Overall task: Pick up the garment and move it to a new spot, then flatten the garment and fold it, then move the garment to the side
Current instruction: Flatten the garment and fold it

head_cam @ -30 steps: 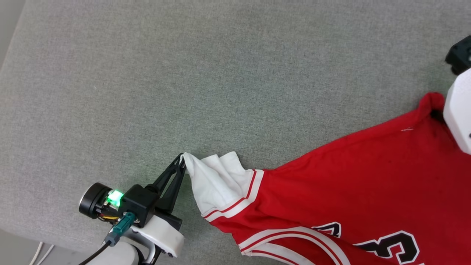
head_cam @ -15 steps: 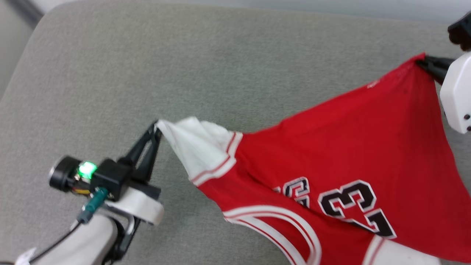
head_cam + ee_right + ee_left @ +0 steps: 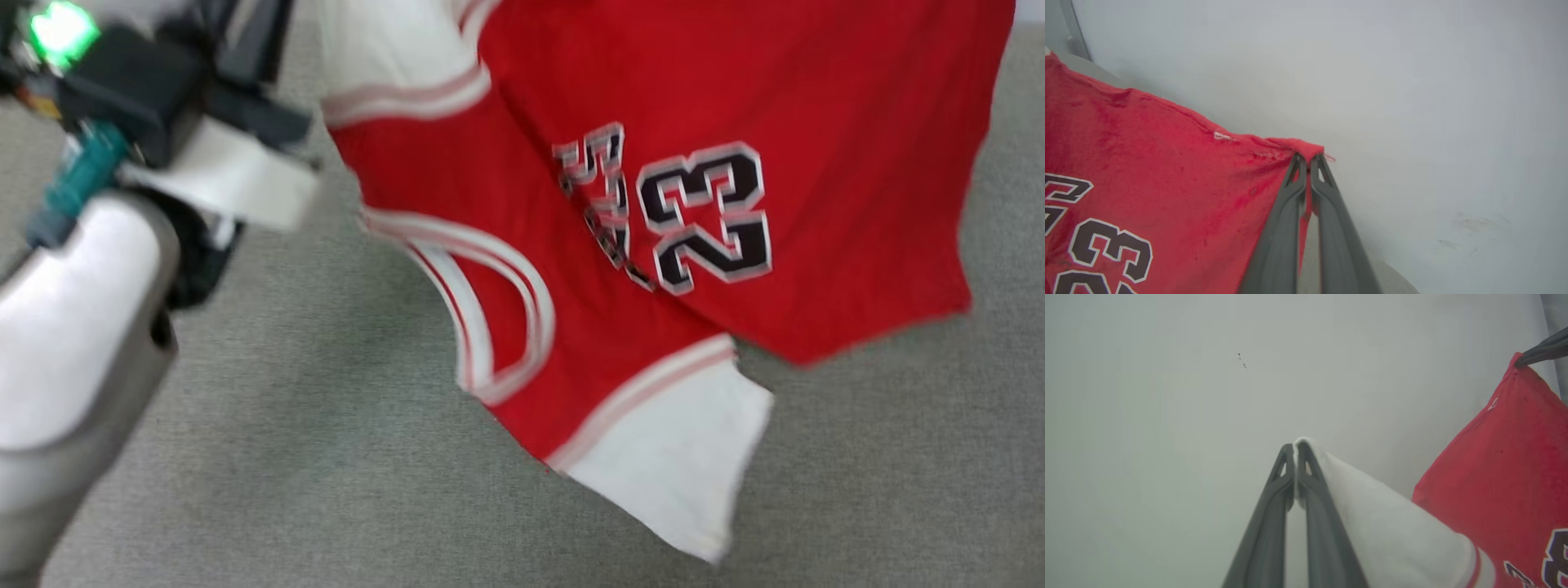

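The garment (image 3: 816,122), a red jersey shirt with white sleeves and a black "23", hangs lifted above the grey surface, its free white sleeve (image 3: 678,465) dangling lowest. In the left wrist view my left gripper (image 3: 1295,447) is shut on the tip of the other white sleeve (image 3: 1392,531). The right wrist view has my right gripper (image 3: 1308,157) shut on a red corner of the garment (image 3: 1167,163). That same grip shows far off in the left wrist view, where dark fingers (image 3: 1541,351) pinch the red corner. The left arm's wrist (image 3: 147,98) sits at the head view's upper left.
A grey fabric surface (image 3: 286,457) lies under the hanging shirt. Both wrist views look toward a pale wall (image 3: 1188,375). My left forearm (image 3: 65,359) fills the head view's lower left.
Both grippers have raised the garment off the grey surface, so it now hangs between them. The right gripper shut on the red corner. The head view has shifted a lot.
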`<state>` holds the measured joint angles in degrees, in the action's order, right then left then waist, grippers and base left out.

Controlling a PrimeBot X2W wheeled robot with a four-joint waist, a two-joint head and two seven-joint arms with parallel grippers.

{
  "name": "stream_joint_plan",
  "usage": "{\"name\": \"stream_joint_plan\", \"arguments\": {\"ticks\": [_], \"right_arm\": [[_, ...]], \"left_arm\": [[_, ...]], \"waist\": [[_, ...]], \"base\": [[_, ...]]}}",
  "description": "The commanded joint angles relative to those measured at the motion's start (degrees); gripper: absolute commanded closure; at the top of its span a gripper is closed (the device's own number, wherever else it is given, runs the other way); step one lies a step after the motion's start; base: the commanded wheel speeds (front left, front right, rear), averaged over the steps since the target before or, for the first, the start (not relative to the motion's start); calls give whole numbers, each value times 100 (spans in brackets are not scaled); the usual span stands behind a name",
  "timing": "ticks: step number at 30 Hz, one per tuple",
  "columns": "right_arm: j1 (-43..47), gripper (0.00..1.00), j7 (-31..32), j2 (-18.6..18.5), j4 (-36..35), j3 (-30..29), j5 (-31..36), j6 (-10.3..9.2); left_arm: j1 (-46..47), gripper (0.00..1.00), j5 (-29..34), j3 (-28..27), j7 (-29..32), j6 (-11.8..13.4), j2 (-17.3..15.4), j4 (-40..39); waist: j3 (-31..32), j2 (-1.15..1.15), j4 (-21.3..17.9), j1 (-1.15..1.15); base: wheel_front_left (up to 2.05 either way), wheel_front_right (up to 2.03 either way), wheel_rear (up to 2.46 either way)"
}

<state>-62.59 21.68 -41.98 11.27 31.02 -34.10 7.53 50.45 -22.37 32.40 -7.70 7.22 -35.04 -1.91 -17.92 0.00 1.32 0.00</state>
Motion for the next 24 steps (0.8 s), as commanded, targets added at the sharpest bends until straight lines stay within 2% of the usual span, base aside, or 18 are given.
{"name": "stream_joint_plan", "arguments": {"ticks": [1, 12, 16, 24], "right_arm": [[-206, 100, -55, 124, 47, -122, 92, -8], [-1958, 100, -398, 1008, 725, -886, 1145, -8], [-2701, 100, -476, 1147, 1019, -981, 1476, -8], [-4149, 100, -757, 1340, 1740, -953, 2012, -8]], "left_arm": [[294, 100, 64, -47, 45, -51, 41, 46], [3096, 100, 260, -186, 272, -609, 554, 808], [4089, 100, 347, -180, 294, -840, 720, 1275], [5827, 100, 415, -312, 12, -1075, 1107, 2507]], "waist": [[-161, 0, -123, 0], [-991, 0, -245, 0], [-1352, 0, -208, 0], [-1921, 0, -142, 0]], "base": [[0, 0, 0], [0, 0, 0], [0, 0, 0], [0, 0, 0]]}}
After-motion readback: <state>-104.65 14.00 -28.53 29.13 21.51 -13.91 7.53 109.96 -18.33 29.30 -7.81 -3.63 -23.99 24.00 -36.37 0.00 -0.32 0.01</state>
